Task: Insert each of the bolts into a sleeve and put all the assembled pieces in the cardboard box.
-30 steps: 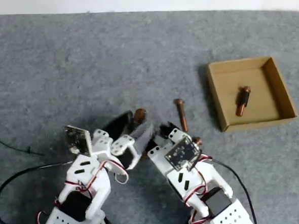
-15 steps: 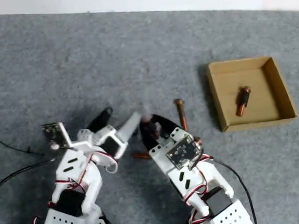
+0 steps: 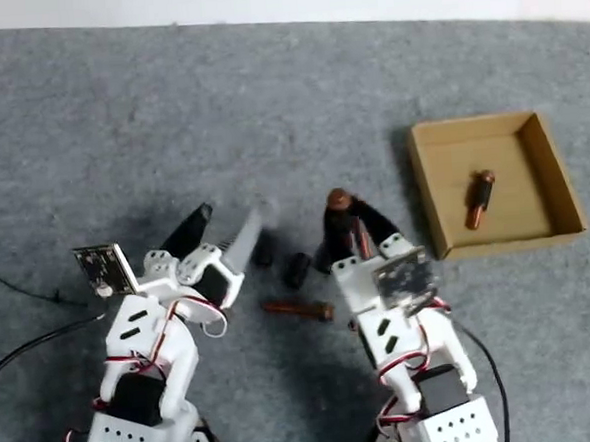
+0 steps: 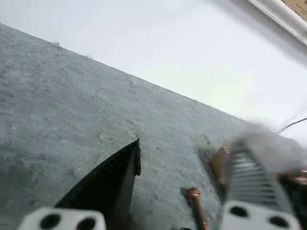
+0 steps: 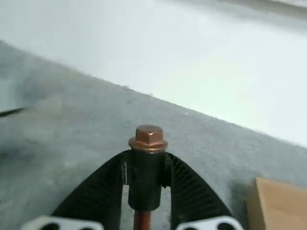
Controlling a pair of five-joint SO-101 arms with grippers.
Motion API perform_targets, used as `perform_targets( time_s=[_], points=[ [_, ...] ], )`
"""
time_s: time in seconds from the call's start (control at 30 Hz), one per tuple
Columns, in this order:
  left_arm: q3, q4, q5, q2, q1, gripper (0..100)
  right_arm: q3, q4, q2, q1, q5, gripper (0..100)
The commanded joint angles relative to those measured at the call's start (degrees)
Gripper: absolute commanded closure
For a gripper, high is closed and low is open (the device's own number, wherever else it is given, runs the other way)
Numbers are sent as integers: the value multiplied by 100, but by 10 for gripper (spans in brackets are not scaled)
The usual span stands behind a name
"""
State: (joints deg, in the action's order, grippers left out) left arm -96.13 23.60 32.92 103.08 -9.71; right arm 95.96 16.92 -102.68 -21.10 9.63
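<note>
Just right of frame centre, the right gripper (image 3: 350, 223) clamps a sleeved bolt (image 5: 145, 172), shank mostly hidden; the left gripper (image 3: 232, 215) gapes wide.

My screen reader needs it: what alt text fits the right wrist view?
The right gripper is shut on a black sleeve with a copper bolt through it. Behind lie grey carpet and a corner of the cardboard box.
</note>
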Motion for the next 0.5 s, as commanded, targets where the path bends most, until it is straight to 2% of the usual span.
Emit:
perform_targets(
  time_s=[0.0,0.07,0.13,0.23,0.33,0.47],
  points=[
    [-101,-132,-413,75,233,938,787,-259,-13,488,-422,993],
    [-101,-132,-703,66,259,1000,787,-251,-13,760,-431,993],
    [-101,-97,-1020,31,224,975,787,-207,-13,1103,-422,993],
    [-110,-79,-1415,22,251,995,787,101,-40,1851,-431,993],
    [-110,220,-1538,13,251,993,787,233,-13,2519,-440,993],
    [-110,281,-1538,13,251,993,769,163,-13,2607,-440,985]
  ],
)
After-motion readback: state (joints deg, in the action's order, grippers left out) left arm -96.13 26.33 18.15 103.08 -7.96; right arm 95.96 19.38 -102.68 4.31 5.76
